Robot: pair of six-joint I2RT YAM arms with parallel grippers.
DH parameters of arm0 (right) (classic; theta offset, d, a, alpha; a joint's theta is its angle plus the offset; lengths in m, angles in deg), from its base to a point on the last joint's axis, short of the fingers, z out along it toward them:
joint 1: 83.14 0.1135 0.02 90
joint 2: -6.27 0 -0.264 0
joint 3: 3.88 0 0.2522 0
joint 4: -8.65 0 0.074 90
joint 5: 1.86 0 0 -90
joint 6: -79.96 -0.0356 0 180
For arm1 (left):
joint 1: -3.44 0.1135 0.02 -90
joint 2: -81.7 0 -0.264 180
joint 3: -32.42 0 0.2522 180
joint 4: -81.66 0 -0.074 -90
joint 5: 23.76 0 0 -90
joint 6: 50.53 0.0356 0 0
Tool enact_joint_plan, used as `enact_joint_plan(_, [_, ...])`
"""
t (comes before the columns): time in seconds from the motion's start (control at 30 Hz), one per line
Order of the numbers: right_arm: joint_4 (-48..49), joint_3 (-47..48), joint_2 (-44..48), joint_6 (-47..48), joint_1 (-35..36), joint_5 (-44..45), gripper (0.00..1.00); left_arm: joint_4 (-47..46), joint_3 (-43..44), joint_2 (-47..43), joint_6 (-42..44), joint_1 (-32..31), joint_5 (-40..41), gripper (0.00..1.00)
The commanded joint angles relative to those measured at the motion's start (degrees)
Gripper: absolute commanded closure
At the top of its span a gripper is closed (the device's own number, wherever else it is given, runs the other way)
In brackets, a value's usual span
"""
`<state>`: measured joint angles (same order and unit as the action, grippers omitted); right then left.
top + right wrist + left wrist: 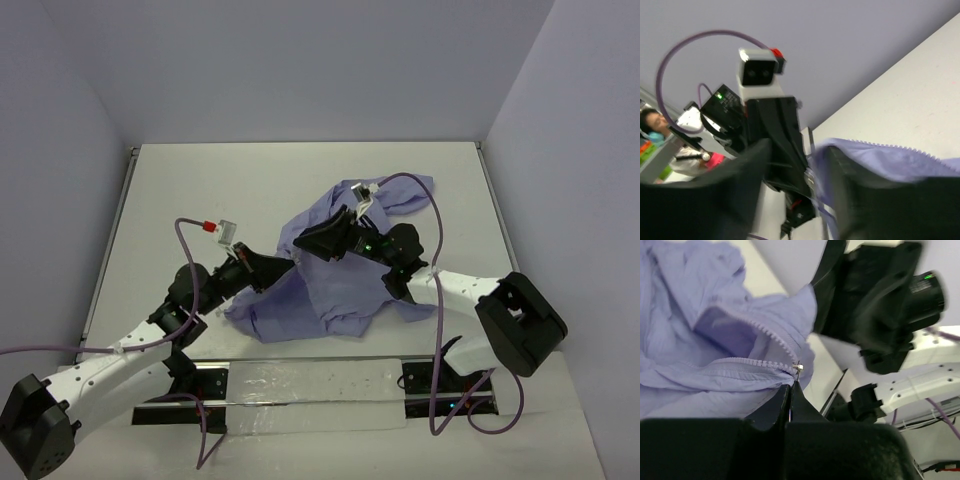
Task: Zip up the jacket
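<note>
The lavender jacket point(335, 285) lies crumpled at the table's middle. My left gripper point(288, 262) is at its left edge. In the left wrist view it point(790, 386) is shut on the small metal zipper pull point(797, 368), where two rows of zipper teeth point(771, 334) meet; above the pull the jacket point(685, 315) is open. My right gripper point(305, 240) is just beyond it, lifted. In the right wrist view it point(799, 150) is open, with the jacket's toothed edge point(880, 160) draped over one finger point(840, 200). The left gripper's tip shows between its fingers.
White table point(200, 190) enclosed by pale walls on three sides. A clear strip point(310, 385) lies along the near edge between the arm bases. Purple cables point(437, 225) loop over both arms. The two grippers are very close together.
</note>
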<state>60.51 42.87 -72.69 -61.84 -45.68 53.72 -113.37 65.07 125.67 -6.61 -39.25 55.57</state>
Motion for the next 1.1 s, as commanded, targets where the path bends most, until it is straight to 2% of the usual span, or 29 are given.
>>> enact_joint_plan(0.0, [-0.1, -0.3, 4.2, 0.2, -1.6, 1.6, 0.26, 13.4, 5.1, 0.9, -2.6, -0.5, -1.2, 1.0])
enact_joint_plan(0.07, [-4.9, -1.0, 6.4, 1.7, -1.8, 1.4, 0.17, 18.8, 7.6, 1.2, -2.9, -0.5, -1.0, 1.0])
enact_joint_plan(0.13, [-14.4, -0.6, 8.9, 4.1, -1.8, 1.8, 0.14, 21.7, 9.1, 1.6, -2.9, -0.5, -1.6, 1.0])
enact_joint_plan(0.23, [-34.0, 1.7, 14.8, 13.1, -1.7, 5.4, 0.1, 25.9, 11.4, 3.6, -3.6, -0.4, -5.0, 1.0])
enact_joint_plan(0.33, [-59.7, 5.7, 20.1, 21.1, -1.6, 14.9, 0.08, 30.8, 12.7, 5.7, -5.5, -0.4, -9.4, 1.0])
enact_joint_plan(0.43, [-72.1, 10.9, 23.3, 27.1, -0.9, 24.8, 0.07, 36.6, 14.3, 7.7, -6.2, -0.3, -12.6, 1.0])
enact_joint_plan(0.5, [-80.0, 14.3, 25.9, 31.9, 1.5, 31.4, 0.07, 42.6, 15.5, 8.3, -7.2, -0.3, -13.6, 1.0])
enact_joint_plan(0.6, [-87.7, 17.3, 27.5, 34.7, 6.6, 39.9, 0.1, 45.9, 15.9, 7.4, -8.6, -0.3, -14.4, 1.0])
enact_joint_plan(0.73, [-89.5, 17.1, 28.6, 34.3, 16.3, 46.7, 0.2, 49.5, 16.6, 6.2, -9.4, -0.3, -14.3, 1.0])
enact_joint_plan(0.8, [-86.4, 12.9, 29.3, 30.4, 23.4, 47.2, 0.34, 50.2, 16.7, 5.2, -9.8, -0.3, -13.4, 1.0])
enact_joint_plan(0.87, [-82.6, 10.3, 29.8, 26.7, 27.3, 48.8, 0.38, 49.4, 16.3, 4.6, -10.6, -0.3, -13.1, 1.0])
enact_joint_plan(0.93, [-78.5, 6.3, 30.3, 22.3, 31.0, 49.3, 0.35, 48.6, 15.9, 4.5, -11.2, -0.4, -12.8, 1.0])
enact_joint_plan(1.0, [-69.9, 1.0, 30.5, 19.3, 33.9, 49.3, 0.25, 48.6, 16.0, 4.8, -11.1, -0.3, -12.5, 1.0])
enact_joint_plan(1.07, [-61.5, -2.7, 29.2, 18.4, 36.7, 51.4, 0.23, 49.0, 16.3, 4.9, -10.9, -0.3, -12.2, 1.0])
